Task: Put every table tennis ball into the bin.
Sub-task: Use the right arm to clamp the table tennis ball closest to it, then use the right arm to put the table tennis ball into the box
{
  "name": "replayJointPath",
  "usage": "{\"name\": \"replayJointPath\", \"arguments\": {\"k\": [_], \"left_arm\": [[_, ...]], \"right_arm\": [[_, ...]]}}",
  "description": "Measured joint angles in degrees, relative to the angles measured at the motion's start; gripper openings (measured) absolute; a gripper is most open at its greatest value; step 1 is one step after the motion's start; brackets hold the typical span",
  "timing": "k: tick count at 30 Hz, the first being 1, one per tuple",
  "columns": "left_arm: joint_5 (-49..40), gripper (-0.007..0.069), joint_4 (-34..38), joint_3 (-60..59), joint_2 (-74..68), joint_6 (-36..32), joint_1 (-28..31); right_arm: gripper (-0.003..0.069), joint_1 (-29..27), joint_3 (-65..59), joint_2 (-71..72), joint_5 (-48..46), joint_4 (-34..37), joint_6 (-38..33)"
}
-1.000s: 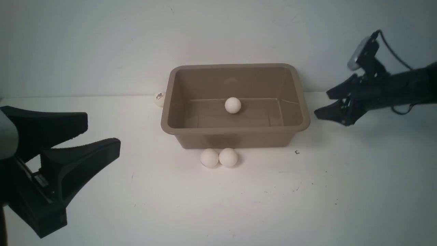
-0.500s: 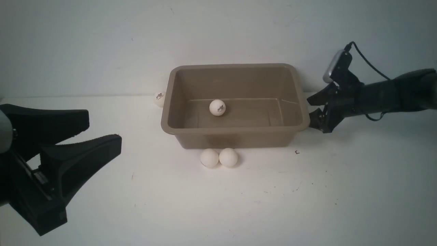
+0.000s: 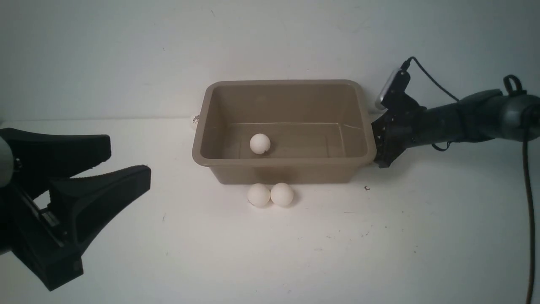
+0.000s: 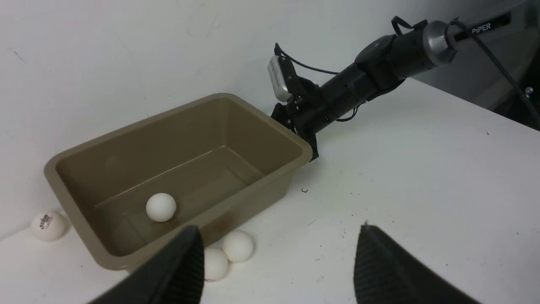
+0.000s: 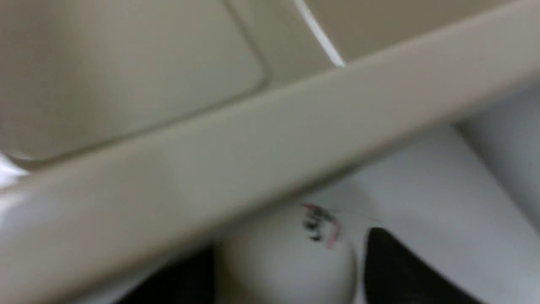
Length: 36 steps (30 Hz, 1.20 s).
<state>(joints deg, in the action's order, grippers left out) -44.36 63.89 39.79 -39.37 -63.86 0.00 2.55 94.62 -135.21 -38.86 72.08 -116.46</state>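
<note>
The bin [image 3: 282,83] stands mid-table with one table tennis ball [image 3: 260,143] on its floor. Two more balls [image 3: 258,195] [image 3: 282,194] touch each other at its front wall, and another ball [image 3: 194,121] peeks out behind its left corner. My right gripper [image 3: 376,157] sits low against the bin's right wall, under the flared rim [image 5: 253,139]. In the right wrist view it is shut on a logo-printed ball [image 5: 287,257]. My left gripper [image 3: 128,162] hovers open and empty at the near left, well short of the pair of balls [image 4: 238,246].
A grey wall rises just behind the bin. The right arm's cable [image 3: 527,202] hangs down at the far right edge. A small dark speck [image 3: 366,188] lies on the white table [image 3: 379,236] near the bin's front right corner.
My right gripper dropped leftward to the bin's right wall and shut on a ball there. The bin slid slightly left, and the ball inside rolled left and nearer. The left gripper stayed put.
</note>
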Motion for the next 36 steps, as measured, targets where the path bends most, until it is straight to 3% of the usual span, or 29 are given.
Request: {"name": "replayJointPath", "arguments": {"k": [9,11,16,21,33,36], "left_arm": [[-0.1,0.0436,0.1,0.0,0.0,0.0,0.0],[-0.1,0.0436,0.0,0.0,0.0,0.0,0.0],[-0.2,0.0436,0.0,0.0,0.0,0.0,0.0],[-0.1,0.0436,0.0,0.0,0.0,0.0,0.0],[-0.1,0.0436,-1.9,0.0,0.0,-0.1,0.0],[-0.1,0.0436,-2.2,0.0,0.0,-0.1,0.0]], "right_arm": [[0.0363,-1.9,-0.1,6.6,10.6,0.0,0.8],[0.0363,-2.6,-0.1,8.8,9.2,0.0,1.5],[0.0363,-2.1,0.0,14.8,-6.3,-0.1,3.1],[0.0363,3.6,0.0,15.0,-13.0,-0.3,6.4],[0.0363,8.0,-0.2,9.5,-2.3,-0.6,8.8],[0.0422,8.0,-0.2,9.7,-0.2,-0.5,12.8]]}}
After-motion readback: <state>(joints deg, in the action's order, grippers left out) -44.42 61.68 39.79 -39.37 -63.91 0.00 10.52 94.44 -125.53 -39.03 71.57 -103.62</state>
